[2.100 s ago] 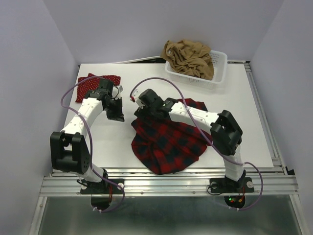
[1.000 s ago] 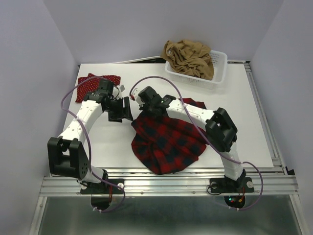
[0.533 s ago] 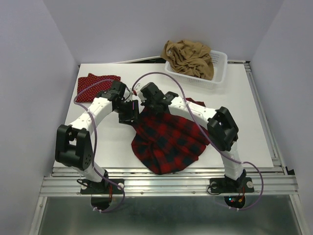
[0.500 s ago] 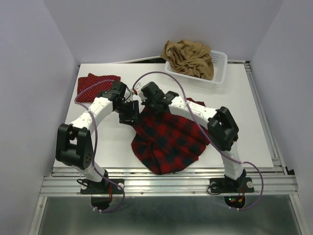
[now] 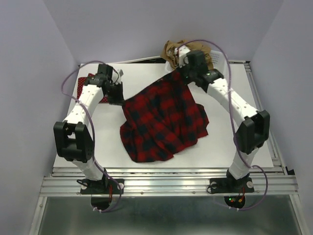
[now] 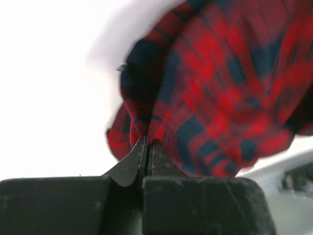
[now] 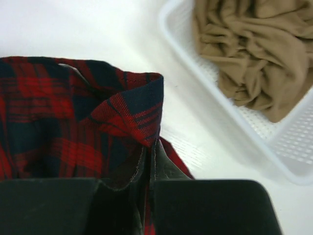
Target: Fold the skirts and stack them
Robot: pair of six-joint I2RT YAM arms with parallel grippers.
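Note:
The red-and-black plaid skirt (image 5: 161, 117) hangs stretched between both grippers above the table, its lower part draped on the surface. My left gripper (image 5: 119, 98) is shut on its left top corner (image 6: 146, 132). My right gripper (image 5: 179, 70) is shut on the right top corner (image 7: 146, 132), near the basket. The red dotted skirt (image 5: 80, 88) lies at the far left, mostly hidden behind the left arm. The tan-brown skirt (image 5: 172, 50) is bunched in the basket, partly hidden by the right arm, and shows plainly in the right wrist view (image 7: 254, 54).
A white mesh basket (image 5: 221, 66) stands at the back right of the white table (image 5: 244, 132), close to the right gripper. Its rim (image 7: 205, 88) runs just beside the held corner. Purple walls close in on three sides.
Both grippers have shut on the plaid skirt's top edge, lifted it and moved apart and toward the back, spreading it wide. The left arm moved toward the back, the right arm toward the basket.

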